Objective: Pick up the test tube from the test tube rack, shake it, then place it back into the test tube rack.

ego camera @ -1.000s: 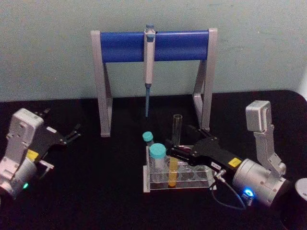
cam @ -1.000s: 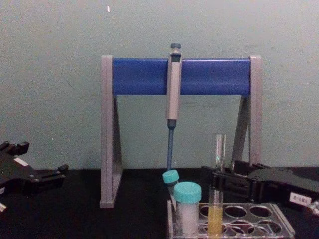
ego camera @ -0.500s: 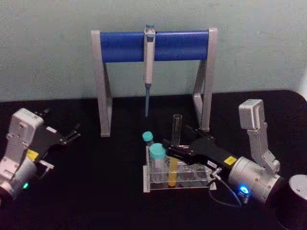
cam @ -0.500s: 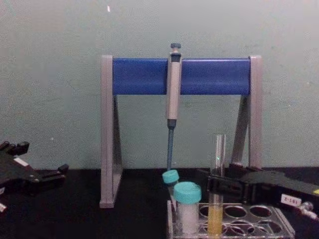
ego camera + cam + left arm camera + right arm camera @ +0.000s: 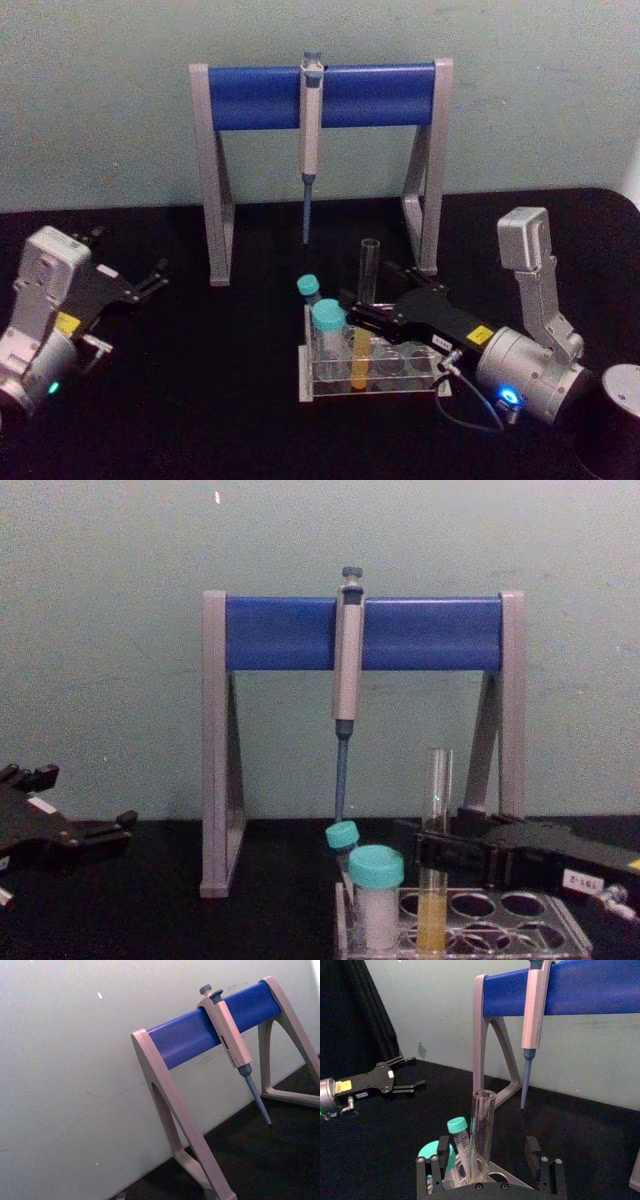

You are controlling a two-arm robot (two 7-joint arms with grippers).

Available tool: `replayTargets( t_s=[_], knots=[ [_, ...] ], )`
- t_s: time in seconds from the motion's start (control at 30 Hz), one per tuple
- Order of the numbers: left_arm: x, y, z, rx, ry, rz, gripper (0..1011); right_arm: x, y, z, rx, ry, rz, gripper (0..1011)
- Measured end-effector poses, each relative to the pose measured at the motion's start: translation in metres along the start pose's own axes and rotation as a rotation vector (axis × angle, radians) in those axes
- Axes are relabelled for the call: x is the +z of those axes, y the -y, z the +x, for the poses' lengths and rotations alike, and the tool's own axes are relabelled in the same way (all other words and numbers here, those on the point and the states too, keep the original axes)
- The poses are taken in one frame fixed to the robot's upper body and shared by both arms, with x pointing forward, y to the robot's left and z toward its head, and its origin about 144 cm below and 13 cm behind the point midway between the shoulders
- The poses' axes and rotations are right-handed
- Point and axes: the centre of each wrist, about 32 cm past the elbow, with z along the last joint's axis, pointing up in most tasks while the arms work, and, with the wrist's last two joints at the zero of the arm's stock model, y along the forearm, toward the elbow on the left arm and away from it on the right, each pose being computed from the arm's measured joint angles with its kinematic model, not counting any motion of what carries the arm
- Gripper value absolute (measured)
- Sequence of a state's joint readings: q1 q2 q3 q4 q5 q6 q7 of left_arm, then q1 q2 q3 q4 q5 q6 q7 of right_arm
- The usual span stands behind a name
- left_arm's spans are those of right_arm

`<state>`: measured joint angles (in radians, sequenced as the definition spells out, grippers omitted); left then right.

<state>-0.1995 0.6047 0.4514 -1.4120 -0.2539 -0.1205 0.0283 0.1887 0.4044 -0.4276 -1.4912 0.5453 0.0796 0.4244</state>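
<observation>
Yellow liquid low in test tube [image 5: 367, 280], upright in rack [image 5: 400, 386]. Right gripper [image 5: 484, 1157] straddles glass, fingers spread, nothing clamped. Left gripper [image 5: 155, 277] parked far left, fingers apart. My read: pickup pending. Next I squeeze gently, lift straight.

One test tube [image 5: 369, 265] — two vials [image 5: 328, 318] [image 5: 308, 286]

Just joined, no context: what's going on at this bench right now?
The right gripper is at the test tube, open, with one finger on each side of the glass and no grip yet. The test tube stands upright in the test tube rack, with yellow-orange liquid in its lower part, not yet lifted. The left gripper is parked open off to the left, well away from the rack.
</observation>
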Motion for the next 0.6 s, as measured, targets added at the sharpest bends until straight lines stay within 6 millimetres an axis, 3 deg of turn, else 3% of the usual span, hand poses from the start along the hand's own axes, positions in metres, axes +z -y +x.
replayTargets(
  t_s=[0.5,0.6],
  knots=[
    [0.0,0.0,0.0,0.0,0.0,0.0,1001,0.0001,0.0003,0.0,-0.002,-0.001,0.001,596],
    [0.0,0.0,0.0,0.0,0.0,0.0,1001,0.0,0.0004,0.0,-0.002,-0.001,0.001,449]
  ],
)
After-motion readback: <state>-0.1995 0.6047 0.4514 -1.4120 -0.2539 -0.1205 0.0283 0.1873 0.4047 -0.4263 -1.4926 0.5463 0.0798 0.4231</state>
